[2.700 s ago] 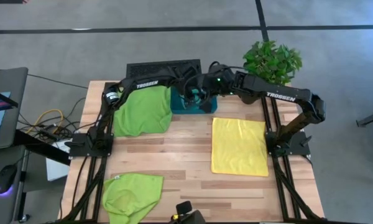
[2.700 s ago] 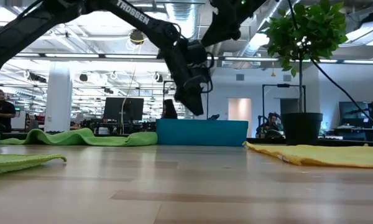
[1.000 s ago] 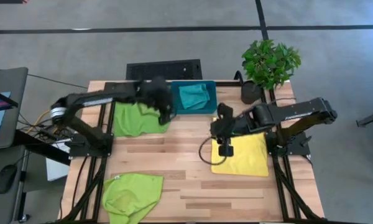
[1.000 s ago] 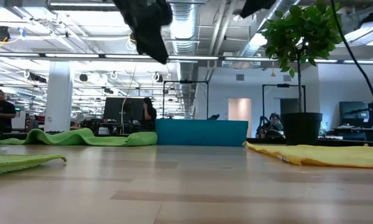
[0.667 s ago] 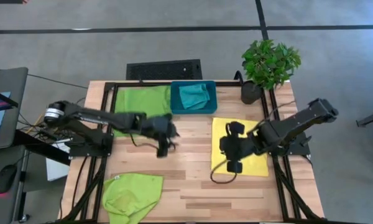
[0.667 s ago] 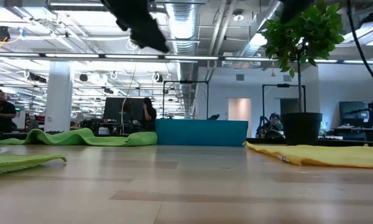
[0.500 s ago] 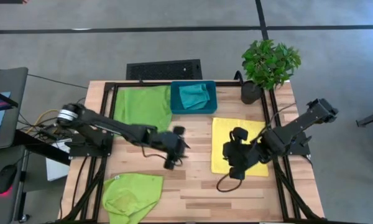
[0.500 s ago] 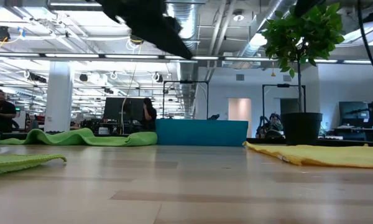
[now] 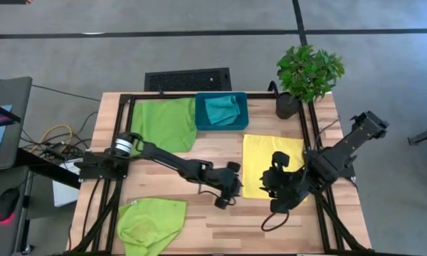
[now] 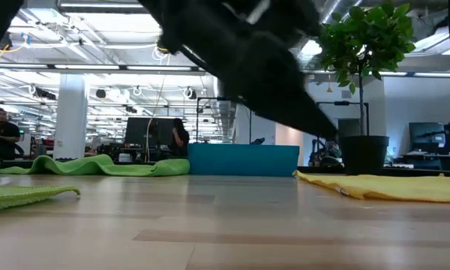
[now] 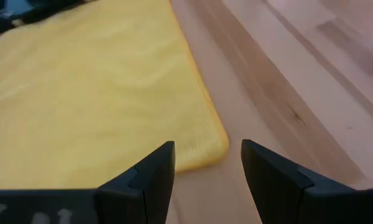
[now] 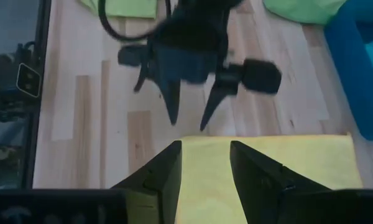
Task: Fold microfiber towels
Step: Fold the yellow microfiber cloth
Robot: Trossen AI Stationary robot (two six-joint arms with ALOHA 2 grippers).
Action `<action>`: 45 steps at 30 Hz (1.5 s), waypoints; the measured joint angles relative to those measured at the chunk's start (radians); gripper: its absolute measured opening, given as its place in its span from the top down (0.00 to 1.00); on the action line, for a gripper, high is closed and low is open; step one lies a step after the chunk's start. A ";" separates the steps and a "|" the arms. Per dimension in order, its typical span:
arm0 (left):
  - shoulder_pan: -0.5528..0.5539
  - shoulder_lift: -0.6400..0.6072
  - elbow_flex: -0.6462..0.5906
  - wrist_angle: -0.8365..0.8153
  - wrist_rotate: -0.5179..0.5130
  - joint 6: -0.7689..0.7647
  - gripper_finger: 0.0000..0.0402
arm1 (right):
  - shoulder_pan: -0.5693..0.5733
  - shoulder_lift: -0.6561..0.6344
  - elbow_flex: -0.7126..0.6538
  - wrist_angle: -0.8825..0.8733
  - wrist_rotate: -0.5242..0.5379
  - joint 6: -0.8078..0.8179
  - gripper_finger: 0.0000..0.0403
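Two arms have swung from the upper part of the high view down to its lower middle, meeting at the yellow towel (image 9: 273, 165), which lies flat right of centre. The left gripper (image 9: 225, 193) hovers with fingers spread and empty at the towel's lower-left corner. The right gripper (image 9: 277, 190), fingers parted and empty, hangs over the towel's lower edge. No writing is readable.

Blurred dark arm (image 10: 247, 60) across the low view; near green towel (image 9: 151, 225) cut by the edge.
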 joint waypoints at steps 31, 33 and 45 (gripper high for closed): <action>0.001 0.216 0.172 -0.043 -0.032 -0.152 0.55 | 0.050 -0.006 -0.001 -0.016 0.015 0.008 0.60; 0.000 0.216 0.172 -0.052 -0.041 -0.151 0.55 | 0.050 -0.006 -0.001 -0.016 0.015 0.008 0.60; -0.002 0.217 0.173 -0.105 -0.067 -0.159 0.90 | 0.050 -0.006 -0.002 -0.016 0.015 0.008 0.60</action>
